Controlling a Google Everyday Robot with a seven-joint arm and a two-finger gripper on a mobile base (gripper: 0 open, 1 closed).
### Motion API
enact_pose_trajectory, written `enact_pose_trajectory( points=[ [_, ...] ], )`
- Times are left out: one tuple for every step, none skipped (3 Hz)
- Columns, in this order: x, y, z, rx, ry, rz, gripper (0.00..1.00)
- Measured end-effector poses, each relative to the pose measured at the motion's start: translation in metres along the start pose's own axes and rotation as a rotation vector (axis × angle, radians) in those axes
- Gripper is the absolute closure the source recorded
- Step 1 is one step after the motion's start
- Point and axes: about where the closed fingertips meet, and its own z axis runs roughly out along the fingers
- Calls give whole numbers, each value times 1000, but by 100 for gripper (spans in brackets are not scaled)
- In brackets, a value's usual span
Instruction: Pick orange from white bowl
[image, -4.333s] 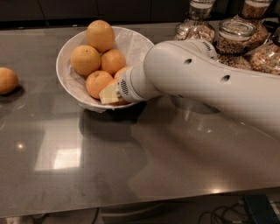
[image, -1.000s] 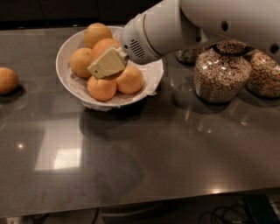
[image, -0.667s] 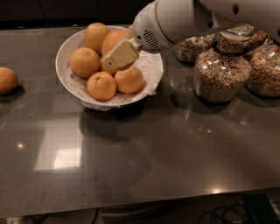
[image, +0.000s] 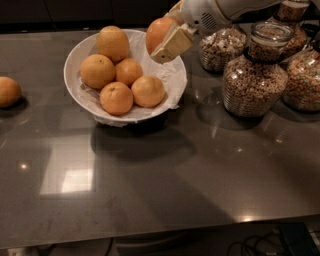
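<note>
**Lift phase of the pick.** My gripper (image: 164, 40) hangs over the far right rim of the white bowl (image: 75, 55). It reaches in from the upper right, on the side where the glass jars (image: 254, 75) stand just beyond the bowl.

**Fingers.** My fingers (image: 173, 44) are closed around the orange (image: 157, 30). The near one lies flat across the fruit's right flank. The far one is mostly hidden behind the fruit, so I judge the pinch from how the orange sits rather than from both contacts.

**Task object.** The orange is held in the air above the bowl's rim. It appears clear of the crinkled lining (image: 172, 75) and of the five oranges (image: 116, 98) resting inside the bowl.

**Surroundings.** One more loose orange (image: 8, 91) lies on the dark table (image: 160, 180), well to the left of the bowl and apart from it.

**Step in hand.** By my reading, the grasp is made and the fruit is out of the pile. What remains is to carry it fully away from the bowl.

**Next move.**
- Keep the pinch steady, because round, smooth peel can roll between flat pads.
- Go upward first, then away from the bowl.
- Stay wary of the jars close on the bowl's right, where my arm (image: 210, 12) passes.
</note>
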Motion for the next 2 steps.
enact_pose_trajectory(
  points=[
    [-9,6,0,-93,-27,-122,100],
    [-11,10,-2,-114,-26,-150,100]
  ],
)
